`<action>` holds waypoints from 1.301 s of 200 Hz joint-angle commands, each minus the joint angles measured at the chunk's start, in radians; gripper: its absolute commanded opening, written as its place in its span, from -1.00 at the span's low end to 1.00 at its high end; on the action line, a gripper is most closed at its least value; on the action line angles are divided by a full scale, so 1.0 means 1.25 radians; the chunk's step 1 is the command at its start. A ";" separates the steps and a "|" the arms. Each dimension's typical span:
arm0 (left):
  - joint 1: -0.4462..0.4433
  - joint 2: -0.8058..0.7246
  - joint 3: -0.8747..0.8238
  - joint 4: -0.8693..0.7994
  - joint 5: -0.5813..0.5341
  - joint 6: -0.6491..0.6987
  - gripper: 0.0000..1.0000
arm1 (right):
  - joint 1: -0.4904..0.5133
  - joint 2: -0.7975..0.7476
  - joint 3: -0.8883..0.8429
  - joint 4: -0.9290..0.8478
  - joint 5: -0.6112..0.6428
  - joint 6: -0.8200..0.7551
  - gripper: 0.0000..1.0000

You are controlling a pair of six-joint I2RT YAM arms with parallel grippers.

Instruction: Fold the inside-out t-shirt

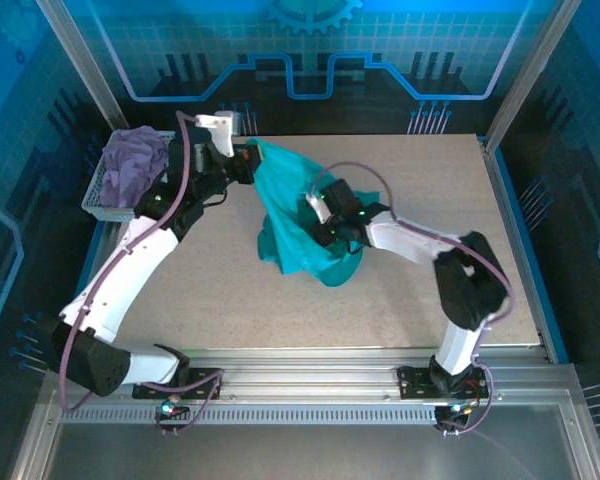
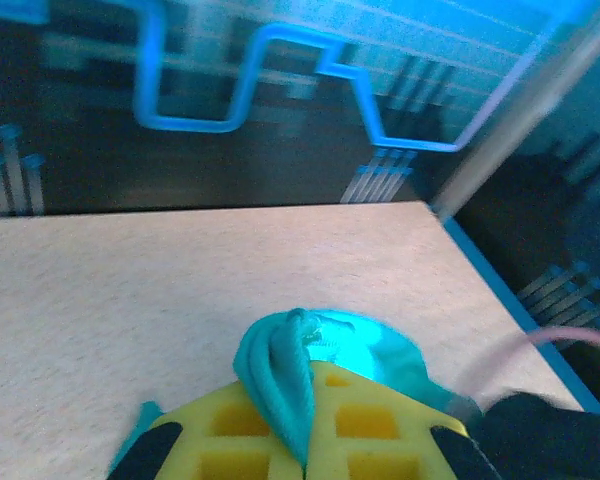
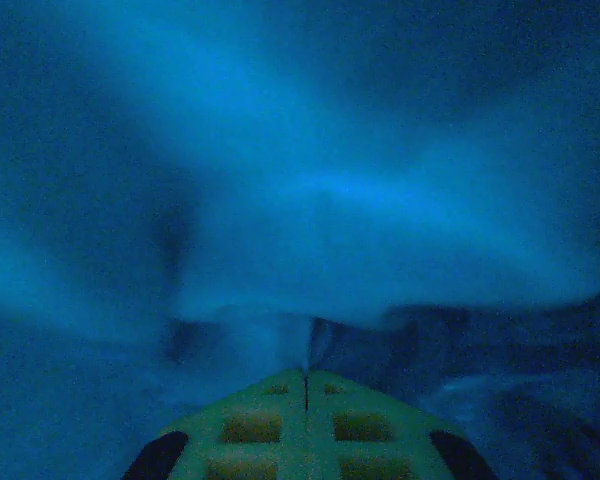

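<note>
Top external view: the teal t-shirt is stretched over the middle of the table between the two grippers. One corner is drawn up toward the table's far left, where the left gripper has it clamped. From there the cloth fans down to a bunched heap at mid-table, part of it raised off the surface. The right gripper is sunk into the near right side of that heap, with teal cloth on both sides of it. A white basket sits at the table's far left edge and holds a lavender garment, apart from the shirt.

Left wrist view: the left gripper has its yellow jaws pressed together on a rolled fold of the t-shirt. The fold stands up from between the tips, with bare table beyond.

Right wrist view: the right gripper has its jaws closed to a thin seam, the tips buried in the t-shirt. A pinch of cloth appears caught at the tips. The picture is dim and blurred, and cloth spreads across everything beyond the jaws.
</note>
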 commanded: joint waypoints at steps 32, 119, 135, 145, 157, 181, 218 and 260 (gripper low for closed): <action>0.031 -0.003 -0.052 0.031 -0.031 -0.043 -1.00 | -0.014 -0.138 -0.046 0.154 -0.243 0.048 -1.00; 0.153 0.096 -0.135 0.026 -0.041 -0.119 -1.00 | -0.091 -0.297 -0.104 0.290 -0.365 0.038 -1.00; 0.154 0.125 -0.157 0.034 -0.026 -0.132 -1.00 | -0.098 -0.296 -0.094 0.328 -0.389 0.059 -1.00; 0.153 0.146 -0.174 0.045 -0.008 -0.141 -1.00 | -0.106 -0.289 -0.083 0.356 -0.403 0.080 -1.00; 0.153 0.175 -0.191 0.060 0.018 -0.153 -1.00 | -0.112 -0.271 -0.058 0.387 -0.427 0.112 -1.00; 0.152 0.240 -0.213 0.088 0.074 -0.172 -1.00 | -0.114 -0.225 0.014 0.425 -0.471 0.159 -1.00; 0.151 0.288 -0.237 0.069 0.047 -0.150 -1.00 | -0.137 -0.242 0.057 0.388 -0.479 0.124 -1.00; 0.151 0.291 -0.328 0.103 0.019 -0.156 -1.00 | -0.167 -0.254 -0.007 0.355 -0.484 0.073 -1.00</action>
